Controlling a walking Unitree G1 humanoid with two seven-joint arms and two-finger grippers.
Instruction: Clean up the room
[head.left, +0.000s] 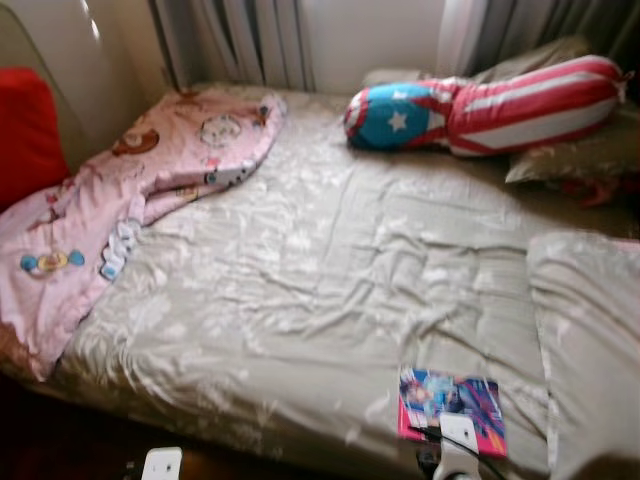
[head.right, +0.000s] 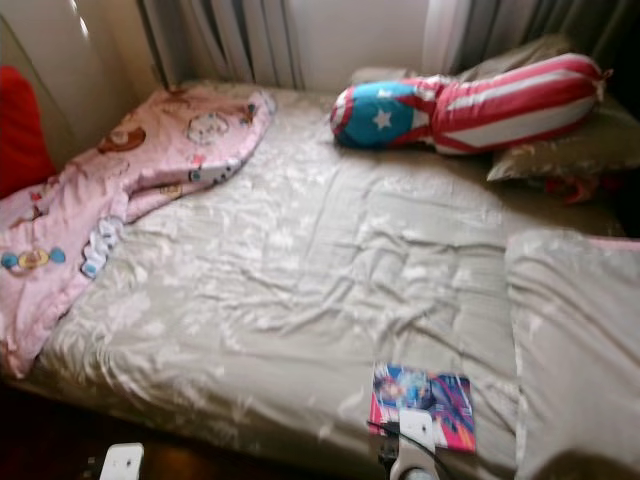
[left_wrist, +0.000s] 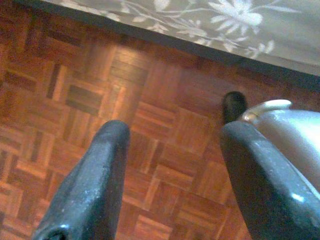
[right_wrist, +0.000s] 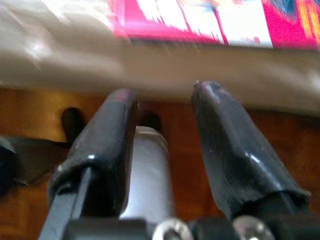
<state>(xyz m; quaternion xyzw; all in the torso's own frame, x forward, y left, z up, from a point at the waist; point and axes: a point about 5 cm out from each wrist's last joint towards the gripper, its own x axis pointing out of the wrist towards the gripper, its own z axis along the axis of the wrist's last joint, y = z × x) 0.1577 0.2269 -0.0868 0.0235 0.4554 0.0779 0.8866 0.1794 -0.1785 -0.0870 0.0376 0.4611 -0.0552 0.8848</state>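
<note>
Left tool (left_wrist: 170, 190) fingers apart, right tool (right_wrist: 165, 150) fingers apart, both empty

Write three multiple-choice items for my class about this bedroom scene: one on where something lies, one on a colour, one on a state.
1. Where does the magazine lie?
A. on the bed's near edge, toward the robot's right
B. on the floor
C. against the curtains

2. What colour is the crumpled blanket on the bed's left side?
A. green
B. pink with cartoon prints
C. black

3. How do the right gripper fingers stand?
A. shut on the magazine
B. shut on a pillow
C. open, holding nothing

Answers: 1 A, the magazine rests on the grey bedcover by the near edge. 2 B, the blanket is pink. 3 C, a clear gap shows between the fingers, short of the magazine.
</note>
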